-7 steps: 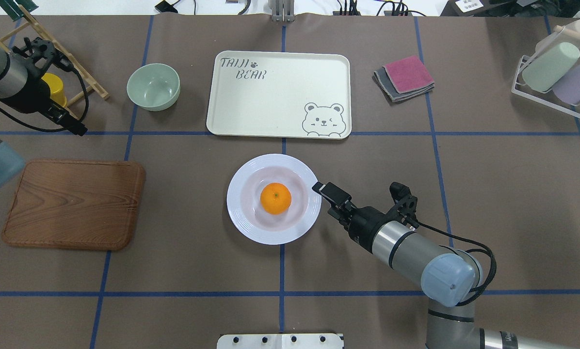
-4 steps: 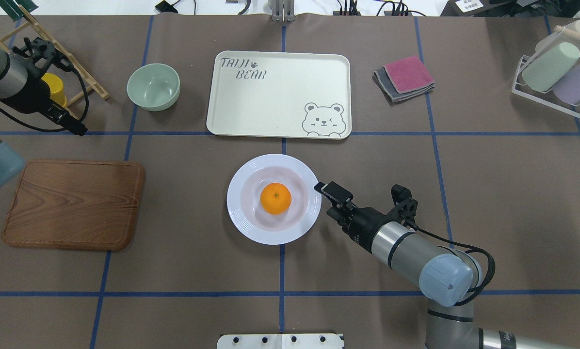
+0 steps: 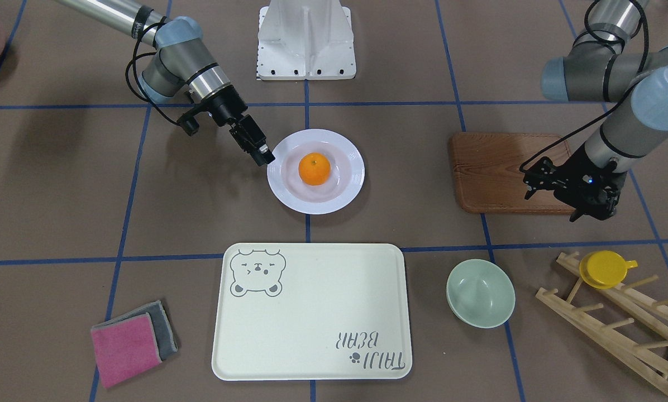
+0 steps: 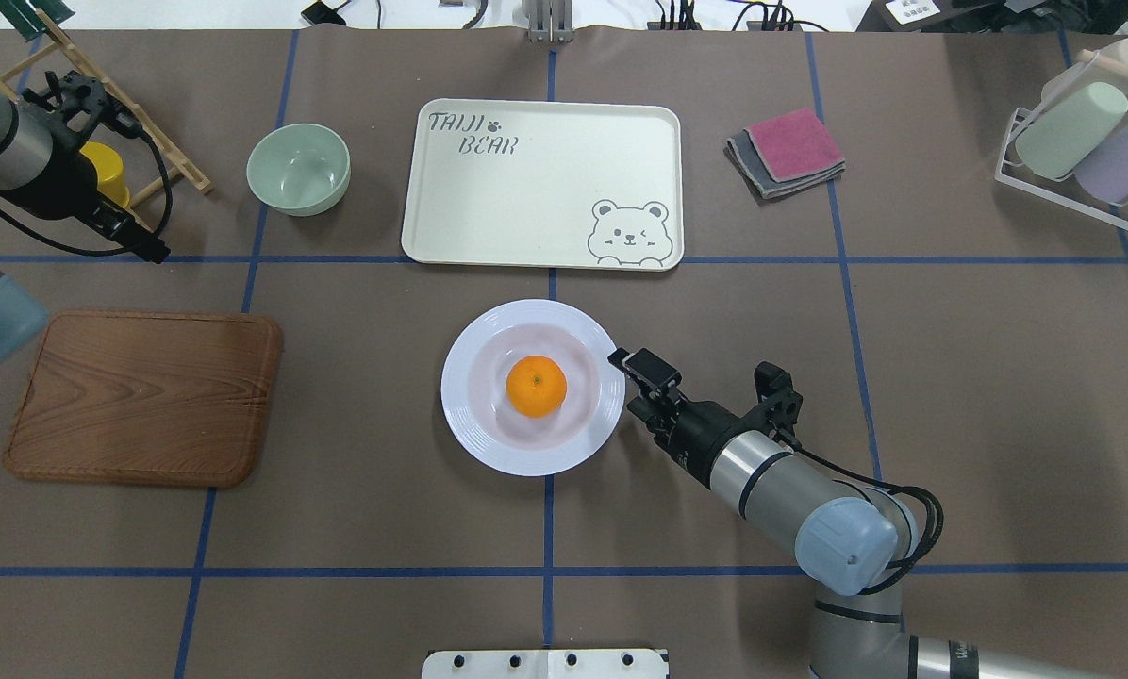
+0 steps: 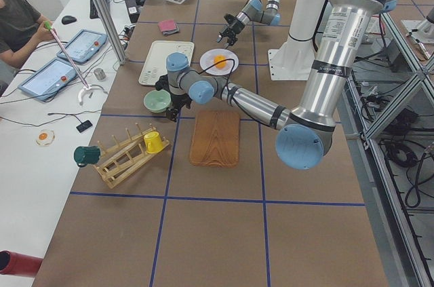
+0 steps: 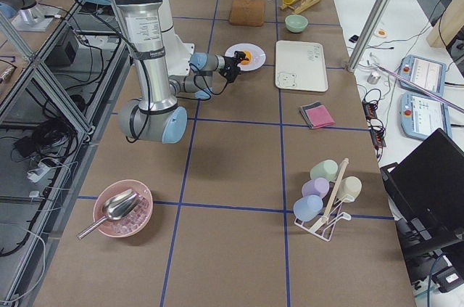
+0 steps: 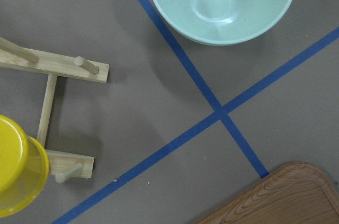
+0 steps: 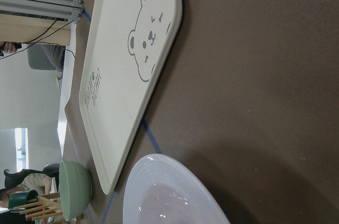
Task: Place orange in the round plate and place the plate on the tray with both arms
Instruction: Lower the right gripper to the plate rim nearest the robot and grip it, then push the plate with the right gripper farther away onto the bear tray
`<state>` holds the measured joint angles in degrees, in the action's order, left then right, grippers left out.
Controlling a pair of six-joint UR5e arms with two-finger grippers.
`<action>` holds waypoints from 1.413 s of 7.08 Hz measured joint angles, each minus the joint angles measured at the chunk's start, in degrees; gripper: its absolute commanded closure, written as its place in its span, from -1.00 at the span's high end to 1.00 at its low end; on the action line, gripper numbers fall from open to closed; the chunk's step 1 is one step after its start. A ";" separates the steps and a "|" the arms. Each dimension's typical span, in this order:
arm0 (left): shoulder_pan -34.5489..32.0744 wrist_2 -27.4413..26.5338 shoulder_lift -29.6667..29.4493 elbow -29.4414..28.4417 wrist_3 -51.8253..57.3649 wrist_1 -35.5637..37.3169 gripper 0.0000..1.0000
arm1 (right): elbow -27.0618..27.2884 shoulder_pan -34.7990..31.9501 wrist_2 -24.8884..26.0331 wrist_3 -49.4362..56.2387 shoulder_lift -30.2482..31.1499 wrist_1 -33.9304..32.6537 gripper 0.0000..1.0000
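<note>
Orange-skinned and glossy, the orange [image 4: 536, 386] sits in the well of the round plate [image 4: 460, 415], its green stem dot facing up. So the first half of the task looks done. The plate is white and deep with a wide ridged rim, and it stands at the middle of the counter.

The coming move likely turns on the plate's rim. The right tool [image 4: 621, 360] lies low at the rim on the robot's right side and points across the plate at the fruit. It may be touching the rim or just beside it, and it is spread open. The opposite rim has nothing at it.

The left tool [image 4: 140, 247] is well apart, toward the counter's left end, with the pale green bowl [image 4: 298, 170] and the brown wooden board [image 4: 144, 396] nearby. It is open too. The right arm is therefore much the nearer.

The tray [image 4: 545, 236] lies beyond the plate toward the counter's far edge, near it but not touching, its cream face bare apart from the bear and lettering.
</note>
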<state>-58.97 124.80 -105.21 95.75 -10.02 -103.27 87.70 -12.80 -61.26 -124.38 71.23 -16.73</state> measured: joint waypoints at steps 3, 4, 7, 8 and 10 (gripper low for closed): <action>-0.01 0.00 0.07 0.08 0.00 0.04 1.00 | -2.26 0.79 1.44 0.23 -1.25 0.80 0.15; -0.01 0.00 0.08 0.07 0.00 0.02 1.00 | -2.71 1.03 1.54 0.38 -1.47 0.86 0.03; -0.01 0.00 0.08 0.13 -0.10 0.04 1.00 | -3.05 1.72 1.59 0.80 -1.48 0.91 -0.76; -0.01 0.00 0.04 0.14 -0.13 0.02 1.00 | -3.06 1.83 1.58 0.85 -1.45 0.91 -0.78; -0.01 0.00 0.01 0.14 -0.15 0.04 1.00 | -3.02 1.88 1.65 0.89 -1.45 0.98 -0.89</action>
<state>-58.98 124.80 -105.20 95.89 -10.17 -103.23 84.68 -10.92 -59.61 -123.49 69.78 -15.75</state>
